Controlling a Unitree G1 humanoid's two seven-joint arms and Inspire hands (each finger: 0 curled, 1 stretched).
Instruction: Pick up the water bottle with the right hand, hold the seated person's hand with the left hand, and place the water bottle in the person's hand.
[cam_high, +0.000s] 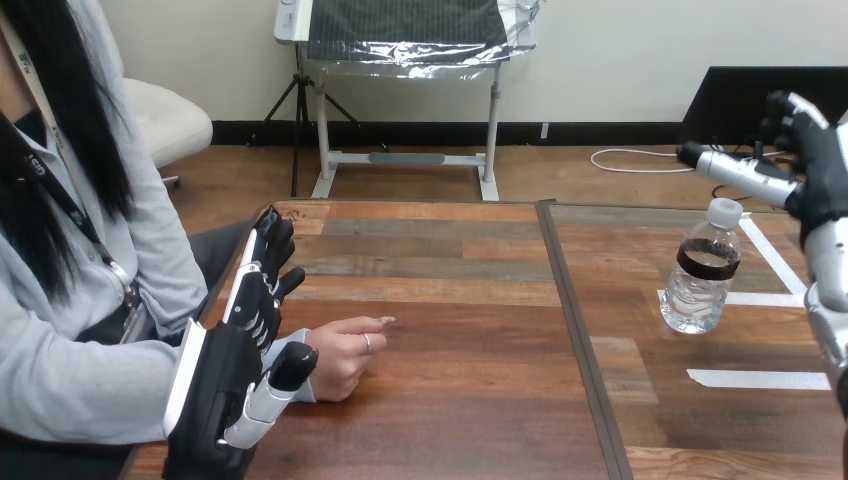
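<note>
**Getting the right hand round the bottle**

We judge the first step, the pick-up, to be the one in hand. The water bottle (703, 275) stands upright on the table (450, 300) at about 3 o'clock in our view, beside white tape marks (755, 380), and nothing touches it. Our right hand (815, 165) hovers above it, toward 1 o'clock from the cap (724, 211), its fingers stretched out and holding nothing.

To do this well, we bring the hand down at the bottle's 3 o'clock side and close round the body below the dark label, not the cap. A clear, light bottle is likely to tip if nudged first.

Our left hand (225, 385) lies at 8 o'clock, fingers straight. Its thumb is just beside the person's hand (345, 355), which rests loosely curled on the wood. We cannot tell whether they touch.
</note>
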